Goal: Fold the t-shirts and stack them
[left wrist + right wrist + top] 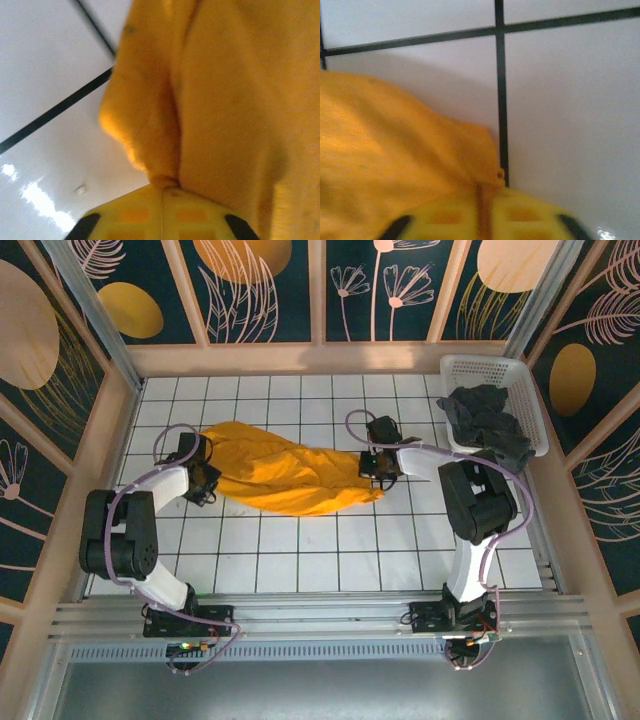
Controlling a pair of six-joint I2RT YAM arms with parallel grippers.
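Right at the near edge, the left arm's base [185, 620] and the right arm's base [450, 615] sit bolted side by side, and both arms reach out over the white tiled surface [330, 550]. Up close on the left wrist view, the yellow fingers [130, 215] are pressed together with a fold of orange cloth nipped at their seam, so the left hand [208, 462] is clamped on the orange t-shirt [290, 475]. It's the same story on the right wrist view. The pads [520, 215] are closed tight with a corner of the same cloth caught between them, just beside a black grid line, so the right hand [372, 468] has its end gripped too. Between the two hands the shirt runs as one long rumpled band across the middle of the surface, bright orange-yellow, bunched and creased along its length. It is fatter in the middle and narrows to each pinched end, with nothing folded flat. Further back on the right, the white lattice basket [480, 368] sits in the far corner with the dark grey t-shirt [487, 420] heaped inside, one bit draped over its near rim. Behind it all stands the flower-patterned wall [260, 290].
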